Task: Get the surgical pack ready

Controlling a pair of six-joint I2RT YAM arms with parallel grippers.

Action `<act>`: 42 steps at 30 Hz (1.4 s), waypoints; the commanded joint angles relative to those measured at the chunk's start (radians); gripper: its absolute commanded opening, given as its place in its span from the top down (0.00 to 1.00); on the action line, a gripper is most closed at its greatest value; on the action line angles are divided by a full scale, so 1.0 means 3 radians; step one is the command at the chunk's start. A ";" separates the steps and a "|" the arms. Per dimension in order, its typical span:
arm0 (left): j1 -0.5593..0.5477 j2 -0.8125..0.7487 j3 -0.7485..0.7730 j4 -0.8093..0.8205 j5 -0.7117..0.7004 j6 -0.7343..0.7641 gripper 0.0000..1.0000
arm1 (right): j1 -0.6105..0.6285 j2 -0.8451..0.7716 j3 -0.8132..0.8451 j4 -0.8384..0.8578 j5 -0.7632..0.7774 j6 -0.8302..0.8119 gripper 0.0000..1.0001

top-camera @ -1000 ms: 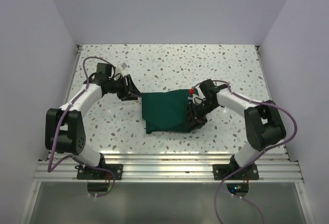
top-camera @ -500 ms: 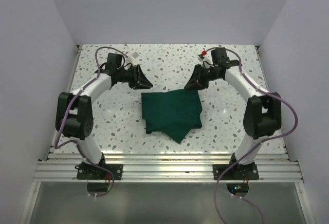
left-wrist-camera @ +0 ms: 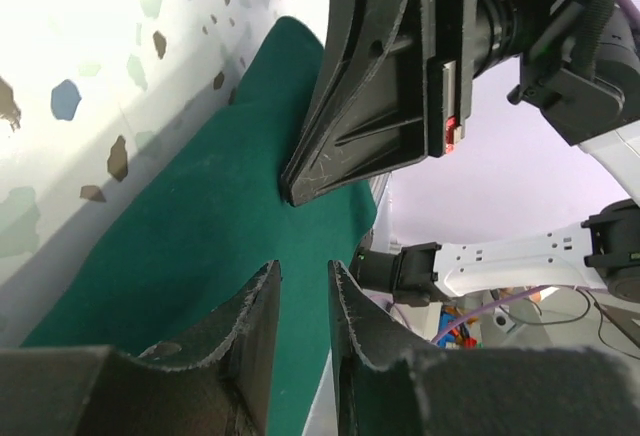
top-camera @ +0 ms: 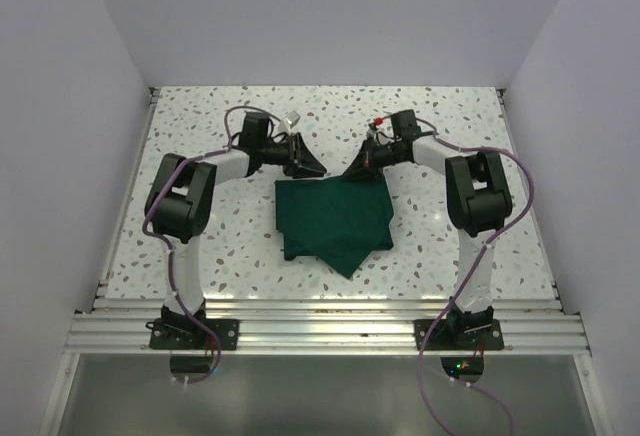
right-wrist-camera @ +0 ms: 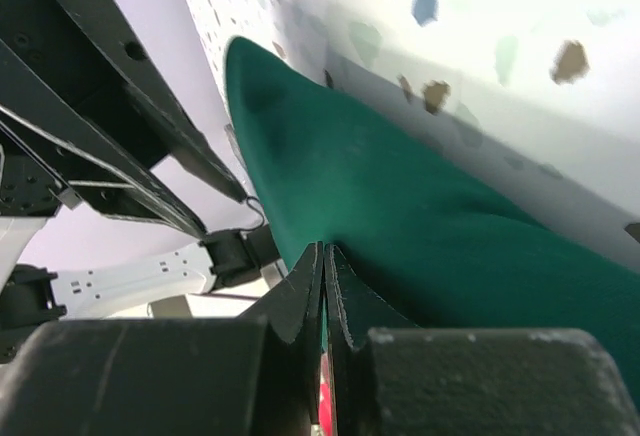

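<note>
White speckled tabletop (top-camera: pixel 420 116) carries dark green matte fabric drape (top-camera: pixel 335 221). Left claw (top-camera: pixel 312 168) at drape's far edge, narrowly apart. Right claw (top-camera: pixel 352 170) beside it, shut and empty above that edge.

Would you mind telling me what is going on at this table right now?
Two robot arms are working on a dark green surgical pack lying folded on the speckled table. Both reach to its far edge. The right gripper is shut and empty above the fabric there; the left gripper, facing it, has its jaws a little apart over the cloth, gripping nothing yet.
</note>
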 commanded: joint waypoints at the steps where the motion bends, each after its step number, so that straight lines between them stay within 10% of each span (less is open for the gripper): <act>1: 0.0024 0.0031 -0.0117 0.0312 0.0156 -0.0068 0.71 | -0.0072 -0.0074 -0.0215 0.0285 -0.0184 0.0020 0.97; 22: 0.0745 -0.0531 -0.0720 -0.1641 -0.0397 0.1840 0.74 | -0.0783 -0.0749 -0.1012 -0.0640 0.0317 -0.0973 0.95; 30: 0.0745 -0.1364 -0.0966 -0.1606 -0.0560 0.1580 0.71 | -0.0783 -0.1204 -0.1156 -0.0917 0.0287 -0.1024 0.94; 42: 0.0362 -0.1105 -0.0995 -0.0759 -0.0111 0.0905 0.67 | -0.0517 -0.1036 -0.1089 -0.0682 0.0093 -0.0748 0.92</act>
